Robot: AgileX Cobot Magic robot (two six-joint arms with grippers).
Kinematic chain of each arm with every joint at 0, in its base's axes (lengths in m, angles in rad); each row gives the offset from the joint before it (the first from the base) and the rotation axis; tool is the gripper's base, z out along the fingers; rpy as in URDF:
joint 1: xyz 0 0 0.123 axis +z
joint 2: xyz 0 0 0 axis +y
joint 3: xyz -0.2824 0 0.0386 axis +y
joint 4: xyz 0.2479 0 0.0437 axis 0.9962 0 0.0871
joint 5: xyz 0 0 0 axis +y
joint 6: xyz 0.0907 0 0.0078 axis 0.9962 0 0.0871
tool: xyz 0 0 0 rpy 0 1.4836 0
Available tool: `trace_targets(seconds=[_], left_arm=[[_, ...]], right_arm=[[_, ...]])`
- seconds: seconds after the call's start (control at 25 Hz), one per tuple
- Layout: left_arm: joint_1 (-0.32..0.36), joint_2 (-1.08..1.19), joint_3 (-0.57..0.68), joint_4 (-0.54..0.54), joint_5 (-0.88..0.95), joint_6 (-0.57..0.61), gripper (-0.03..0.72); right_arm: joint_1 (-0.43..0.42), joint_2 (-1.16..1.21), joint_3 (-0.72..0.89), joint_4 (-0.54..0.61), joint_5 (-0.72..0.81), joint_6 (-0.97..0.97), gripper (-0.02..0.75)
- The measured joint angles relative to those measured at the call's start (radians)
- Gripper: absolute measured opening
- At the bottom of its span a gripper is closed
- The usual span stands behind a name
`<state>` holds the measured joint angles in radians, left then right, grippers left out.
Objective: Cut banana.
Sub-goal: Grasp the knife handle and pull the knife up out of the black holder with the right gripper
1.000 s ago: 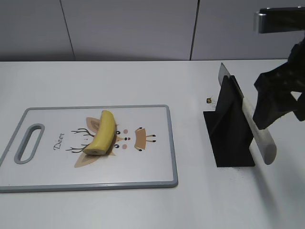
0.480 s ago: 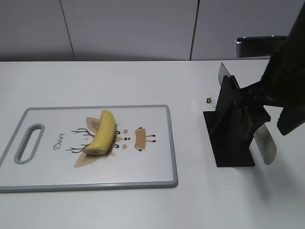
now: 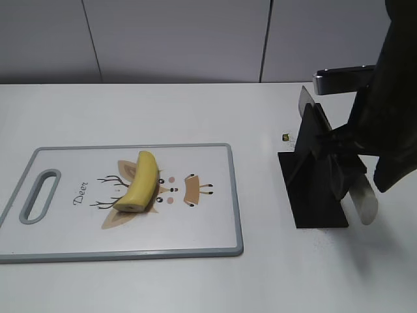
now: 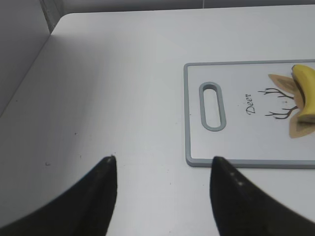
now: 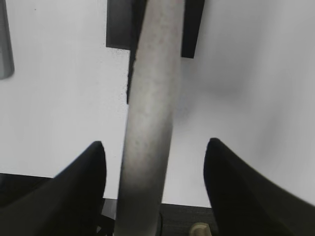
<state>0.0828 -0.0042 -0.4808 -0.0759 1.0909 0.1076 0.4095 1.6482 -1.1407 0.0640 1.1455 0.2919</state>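
Note:
A yellow banana [image 3: 139,181] lies on the white cutting board [image 3: 78,241] at the left; it also shows in the left wrist view [image 4: 305,92]. A knife [image 3: 362,199] with a pale handle rests in a black stand [image 3: 316,176] at the right. My right gripper [image 3: 352,166] is open around the knife handle [image 5: 150,113], fingers apart on either side, not touching it. My left gripper [image 4: 162,164] is open and empty over the bare table, left of the board [image 4: 197,160].
A small dark bit [image 3: 285,137] lies on the table behind the stand. The board has a grey rim and a handle slot [image 3: 39,195] at its left end. A grey wall runs behind the white table.
My right arm has come down and to the left over the stand, so that its fingers now straddle the knife handle. The banana, board and knife have not moved.

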Motion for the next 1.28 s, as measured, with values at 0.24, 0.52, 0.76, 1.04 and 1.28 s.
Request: trace_targets(seconds=[0.24,0.52,0.76,1.04,1.28], left_arm=[[0.000,0.000,0.000,0.000,0.000,0.000,0.575],[0.000,0.000,0.000,0.000,0.000,0.000,0.569],[0.000,0.000,0.000,-0.001,0.000,0.000,0.563],[0.000,0.000,0.000,-0.001,0.000,0.000,0.563],[0.000,0.000,0.000,-0.001,0.000,0.000,0.563]], right_arm=[[0.000,0.037,-0.001,0.024,-0.004,0.000,0.454],[0.000,0.057,-0.001,0.054,-0.005,0.000,0.258],[-0.001,0.057,-0.001,0.042,0.000,0.037,0.162],[-0.001,0.043,-0.001,0.041,0.002,0.039,0.162],[-0.001,-0.041,-0.001,0.034,0.004,0.057,0.161]])
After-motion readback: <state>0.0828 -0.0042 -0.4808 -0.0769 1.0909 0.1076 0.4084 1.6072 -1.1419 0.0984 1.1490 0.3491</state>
